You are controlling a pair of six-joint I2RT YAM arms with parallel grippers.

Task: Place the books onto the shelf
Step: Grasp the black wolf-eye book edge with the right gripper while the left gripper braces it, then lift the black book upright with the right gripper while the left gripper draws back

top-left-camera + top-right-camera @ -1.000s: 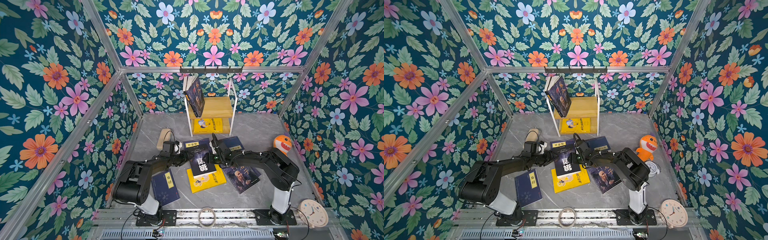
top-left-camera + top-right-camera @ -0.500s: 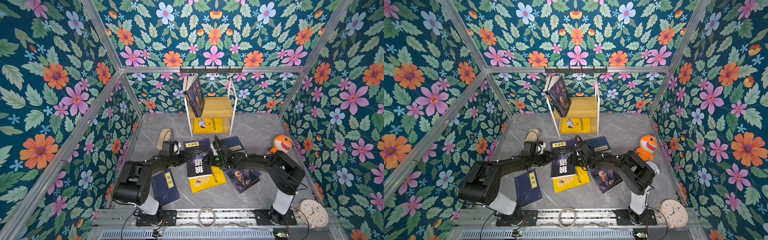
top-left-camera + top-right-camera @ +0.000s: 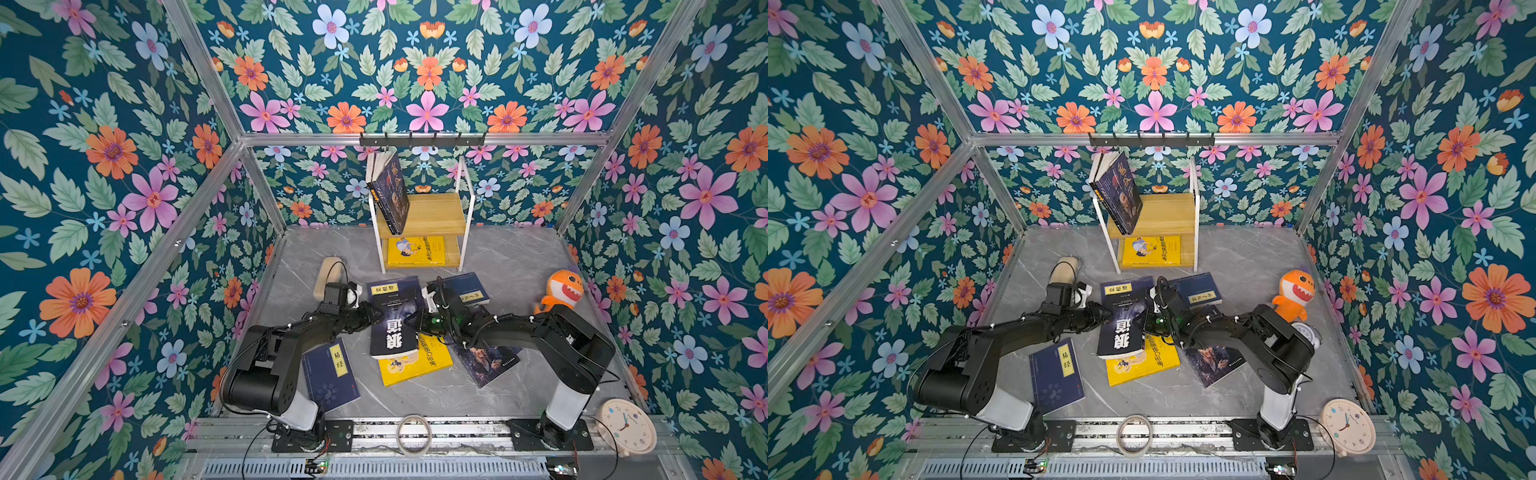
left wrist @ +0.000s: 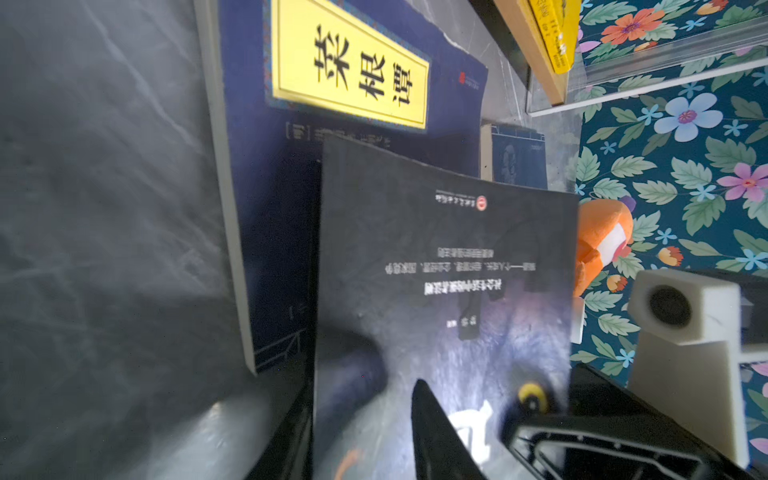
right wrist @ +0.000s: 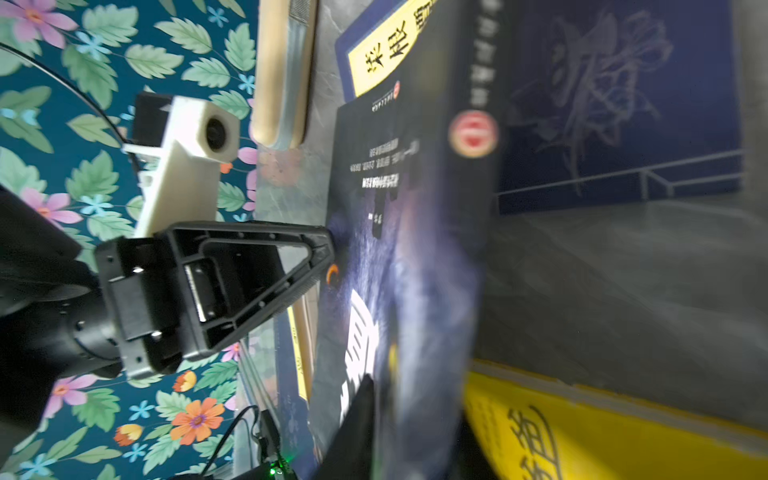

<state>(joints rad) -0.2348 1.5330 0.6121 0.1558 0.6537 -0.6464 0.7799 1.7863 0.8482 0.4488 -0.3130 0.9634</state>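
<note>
Black book [image 3: 394, 328]: mid-desk, in front of the shelf, tipped up between the two arms with its big white title characters facing up. In both top views its near end overlaps the yellow paperback. I cannot tell whether any edge touches the desk.
Left end effector [image 3: 377, 318]: at the book's left edge, pinching it. In the left wrist view one finger [image 4: 436, 432] lies on the cover and the other sits under the edge.
Right end effector [image 3: 412, 326]: at the opposite edge, by the spine, clamped on the same book. In the right wrist view cover and spine run between its two fingers.
Shelf [image 3: 436, 210]: against the back wall, right under the black hook rail [image 3: 422, 140].
Leaning books [image 3: 390, 195]: dark covers, standing on the top board, tilted against the left side of the frame.
Shelved yellow book [image 3: 415, 250]: flat on the lower board.
Labelled navy book [image 3: 384, 289]: flat just in front of the shelf, partly under the black book.
Second navy book [image 3: 467, 289]: flat beside it, behind the right wrist.
Third navy book [image 3: 330, 376]: flat by the left arm's base.
Yellow paperback [image 3: 417, 362]: flat, near the front.
Portrait book [image 3: 492, 361]: dark cover with a face, partly under the right arm.
Desk [image 3: 511, 257]: grey, marbled.
Plush shark [image 3: 562, 291]: orange, at the right side.
Clock [image 3: 625, 427]: white, at the front right corner.
Tape roll [image 3: 413, 430]: on the front rail.
Pale wooden object [image 3: 327, 272]: behind the left wrist; I cannot tell what it is.
</note>
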